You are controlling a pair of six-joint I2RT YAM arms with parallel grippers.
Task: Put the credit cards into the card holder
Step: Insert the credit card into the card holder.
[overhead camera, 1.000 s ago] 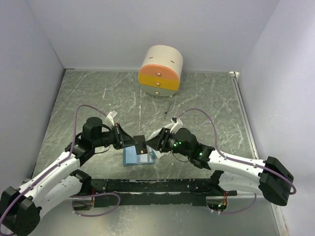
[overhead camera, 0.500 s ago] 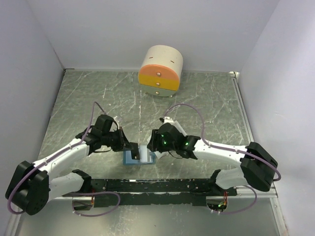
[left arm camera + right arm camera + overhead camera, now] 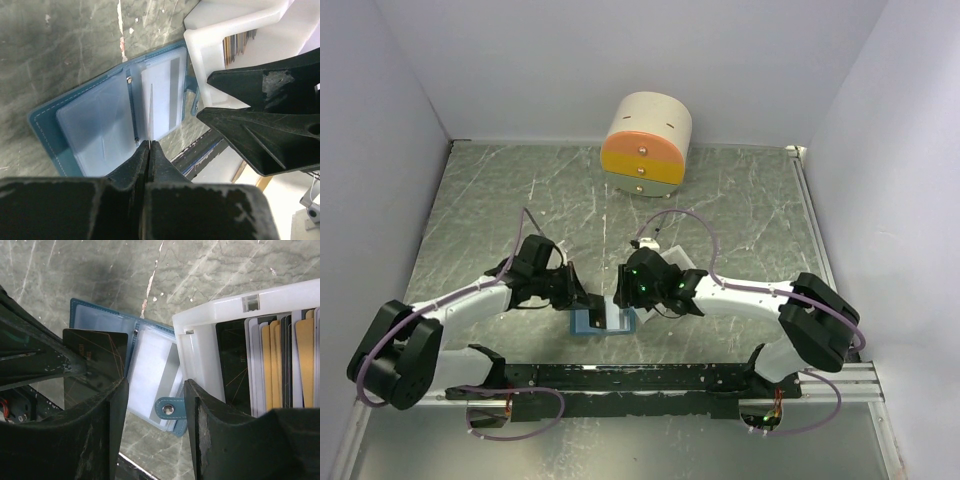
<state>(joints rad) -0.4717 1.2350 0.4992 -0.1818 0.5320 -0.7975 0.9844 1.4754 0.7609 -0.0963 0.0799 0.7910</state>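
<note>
The light-blue card holder (image 3: 601, 324) lies on the green marbled surface (image 3: 520, 190) just ahead of the arms' base rail. The left end effector (image 3: 586, 299) and right end effector (image 3: 620, 293) converge low over it from either side. A round cream drawer box (image 3: 645, 145) with orange and yellow fronts stands well apart against the back wall.

Counted one card holder (image 3: 95, 125) | one white tray (image 3: 200, 335) | several cards (image 3: 272, 365) stacked in it, number not discernible | one dark card (image 3: 95, 357) apart from them | one round drawer box (image 3: 646, 120) with three drawer fronts (image 3: 640, 153) | two arms: left arm (image 3: 460, 305), right arm (image 3: 750, 293).
</note>
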